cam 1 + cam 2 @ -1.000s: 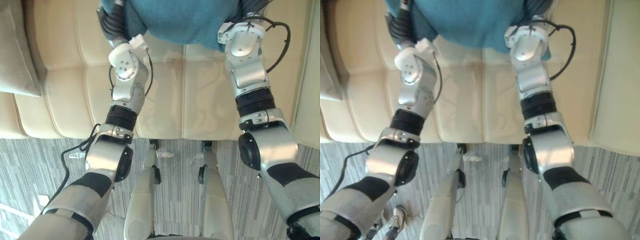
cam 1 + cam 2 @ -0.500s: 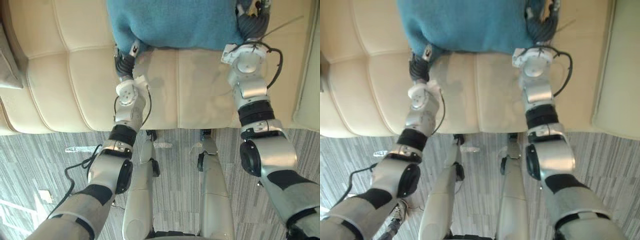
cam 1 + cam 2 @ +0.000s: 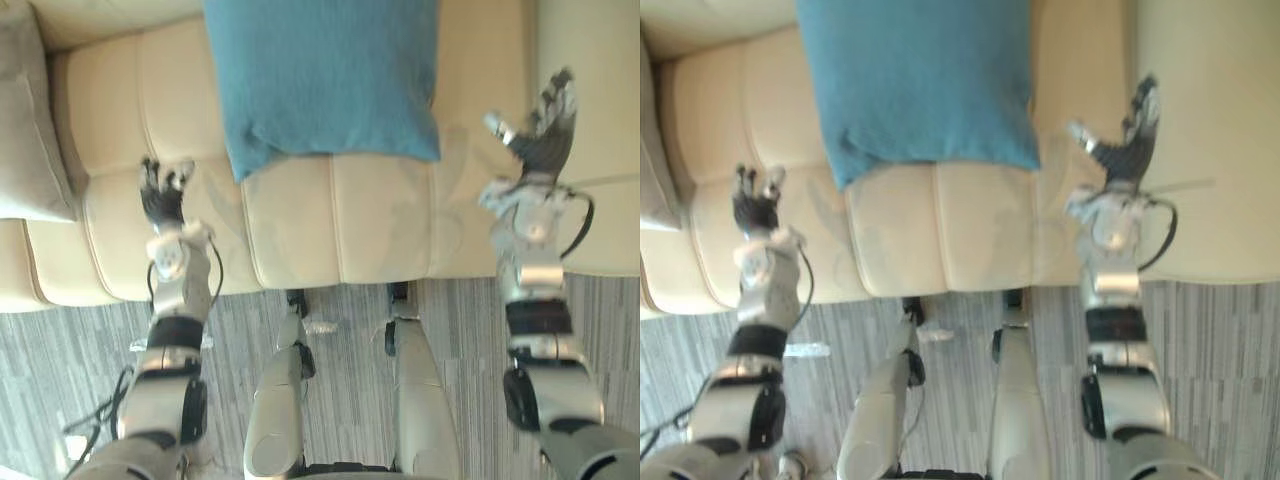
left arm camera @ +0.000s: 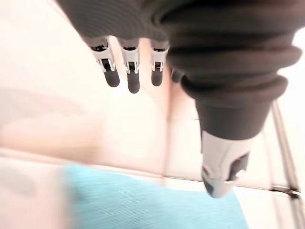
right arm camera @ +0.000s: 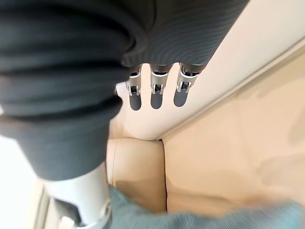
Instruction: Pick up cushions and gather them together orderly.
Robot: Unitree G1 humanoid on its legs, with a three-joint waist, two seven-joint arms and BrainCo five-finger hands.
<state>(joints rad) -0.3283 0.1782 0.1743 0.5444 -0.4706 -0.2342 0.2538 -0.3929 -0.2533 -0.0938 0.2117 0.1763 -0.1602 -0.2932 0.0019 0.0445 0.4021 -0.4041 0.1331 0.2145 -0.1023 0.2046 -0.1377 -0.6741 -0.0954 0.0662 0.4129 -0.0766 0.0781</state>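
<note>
A blue cushion (image 3: 325, 80) lies on the cream sofa (image 3: 380, 215), its near edge over the seat's middle. No hand touches it. My left hand (image 3: 163, 195) hovers over the seat to the cushion's left, fingers (image 4: 128, 71) straight and empty; the cushion's blue cloth (image 4: 143, 202) shows beyond it in the left wrist view. My right hand (image 3: 545, 125) is raised to the cushion's right, near the sofa's armrest, open with its fingers (image 5: 155, 95) spread and nothing in them. A strip of the cushion (image 5: 200, 222) shows in the right wrist view.
A grey cushion (image 3: 30, 130) leans at the sofa's far left end. The armrest (image 3: 590, 100) rises on the right. Striped grey floor (image 3: 80, 350) runs along the sofa's front edge.
Both hands have let go of the blue cushion and drawn back and outward, fingers straightening. The cushion now rests alone on the sofa. The camera has also shifted.
</note>
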